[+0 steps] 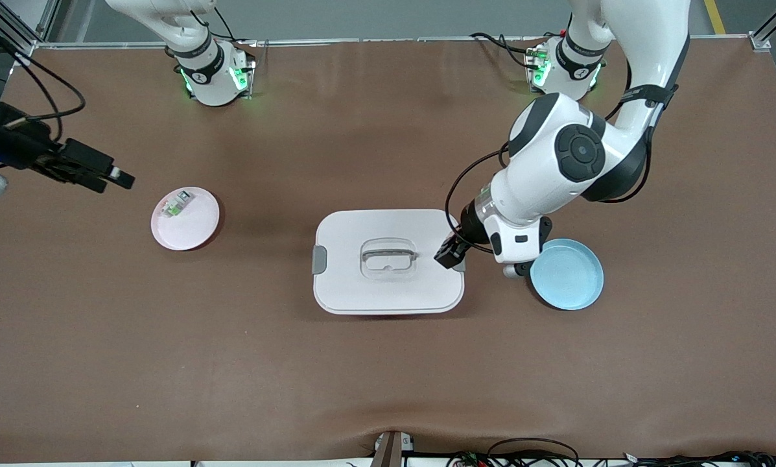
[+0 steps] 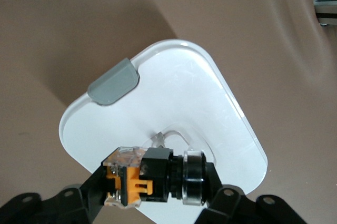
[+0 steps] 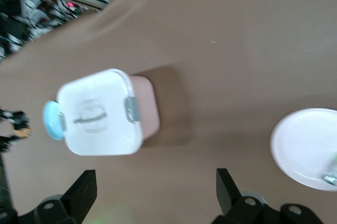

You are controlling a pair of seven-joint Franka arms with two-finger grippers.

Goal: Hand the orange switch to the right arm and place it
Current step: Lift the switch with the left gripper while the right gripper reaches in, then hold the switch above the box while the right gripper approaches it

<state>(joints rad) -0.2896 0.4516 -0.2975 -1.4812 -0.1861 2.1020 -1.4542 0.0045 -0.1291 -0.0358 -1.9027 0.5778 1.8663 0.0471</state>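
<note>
The orange switch (image 2: pixel 150 177), a small black cylinder with an orange-tan rear part, lies crosswise between the fingers of my left gripper (image 2: pixel 155 181), which is shut on it. That left gripper (image 1: pixel 450 251) hangs over the edge of the white lidded box (image 1: pixel 388 285) on the side toward the left arm's end of the table. My right gripper (image 1: pixel 120 176) is open and holds nothing. It hovers over bare table beside the pink plate (image 1: pixel 193 228), and its fingertips (image 3: pixel 84 190) stand wide apart in the right wrist view.
A small clear-grey part with green (image 1: pixel 175 205) lies on the pink plate. A blue plate (image 1: pixel 572 279) sits beside the box, under the left arm's wrist. The box has a grey latch (image 2: pixel 113 81) and a clear handle (image 1: pixel 388 257).
</note>
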